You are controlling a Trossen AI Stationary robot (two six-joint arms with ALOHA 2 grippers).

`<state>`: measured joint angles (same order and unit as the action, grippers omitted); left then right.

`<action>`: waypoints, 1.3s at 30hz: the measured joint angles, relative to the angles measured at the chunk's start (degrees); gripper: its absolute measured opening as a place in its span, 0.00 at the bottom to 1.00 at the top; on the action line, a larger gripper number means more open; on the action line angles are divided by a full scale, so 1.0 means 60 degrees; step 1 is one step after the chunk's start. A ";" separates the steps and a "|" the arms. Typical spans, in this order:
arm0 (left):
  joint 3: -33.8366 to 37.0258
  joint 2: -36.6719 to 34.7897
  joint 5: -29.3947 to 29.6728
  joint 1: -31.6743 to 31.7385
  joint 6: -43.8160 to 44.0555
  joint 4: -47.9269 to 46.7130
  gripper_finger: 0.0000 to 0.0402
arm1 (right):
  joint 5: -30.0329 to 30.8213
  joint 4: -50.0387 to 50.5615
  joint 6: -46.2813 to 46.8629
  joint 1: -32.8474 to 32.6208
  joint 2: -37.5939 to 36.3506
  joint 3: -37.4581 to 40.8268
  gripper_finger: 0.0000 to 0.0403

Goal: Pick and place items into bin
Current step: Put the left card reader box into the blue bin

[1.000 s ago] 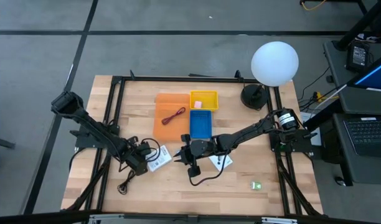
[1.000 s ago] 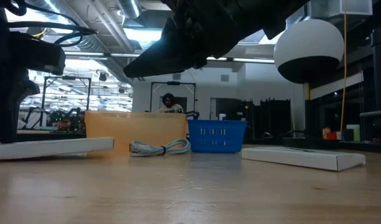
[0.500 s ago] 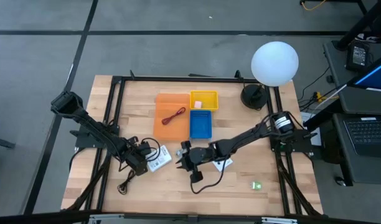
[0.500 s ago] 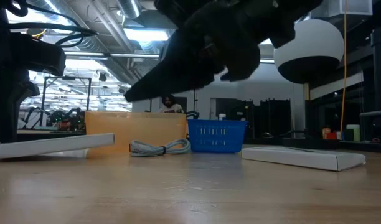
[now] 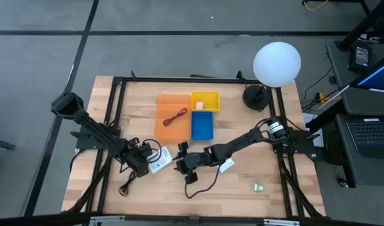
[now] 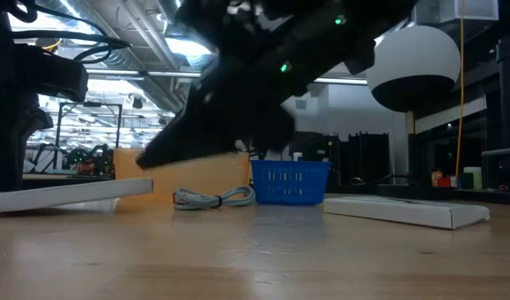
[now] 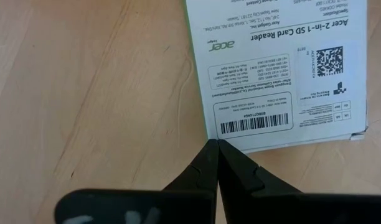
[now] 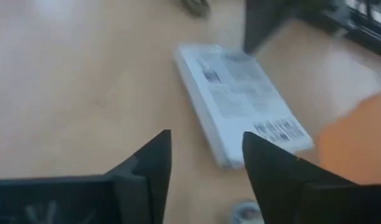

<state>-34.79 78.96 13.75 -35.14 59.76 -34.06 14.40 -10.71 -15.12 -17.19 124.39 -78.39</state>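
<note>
Leftward since before, the right gripper (image 5: pixel 181 158) now gapes over bare wood near a flat white box (image 5: pixel 159 162); left gripper (image 5: pixel 144 164) pinched.

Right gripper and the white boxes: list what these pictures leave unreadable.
- Right gripper: low view shows only a dark motion-smeared mass; the wrist view shows it open.
- White box: print blurred in the right wrist view.
- White box by the left gripper: cut off by the left wrist view's edge.
</note>
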 joint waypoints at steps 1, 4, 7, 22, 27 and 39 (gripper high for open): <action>0.0000 0.0000 0.0005 0.0001 -0.0030 0.0004 0.00 | 0.0296 0.0311 -0.0187 -0.0022 0.0067 -0.0148 0.48; 0.0004 0.0000 0.0005 0.0001 -0.0073 0.0004 0.00 | 0.0704 0.0746 -0.0573 -0.0100 0.0205 -0.0447 0.54; 0.0004 0.0000 0.0003 0.0001 -0.0086 0.0005 0.00 | 0.0805 0.0706 -0.0988 -0.0246 0.0204 -0.0501 0.58; 0.0011 0.0004 -0.0002 0.0001 -0.0086 0.0018 0.00 | 0.3001 -0.0544 -0.2975 -0.0437 0.1061 -0.0521 0.59; 0.0011 0.0004 -0.0009 0.0001 -0.0149 0.0029 0.00 | 0.3132 -0.0898 -0.3526 -0.0448 0.1150 -0.0535 0.59; 0.0011 0.0004 -0.0013 0.0001 -0.0162 0.0033 0.00 | 0.2827 -0.0852 -0.3895 -0.0412 0.1163 -0.0532 0.59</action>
<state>-34.72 78.98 13.67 -35.14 58.78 -33.86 31.36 -15.83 -38.49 -19.66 131.37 -81.58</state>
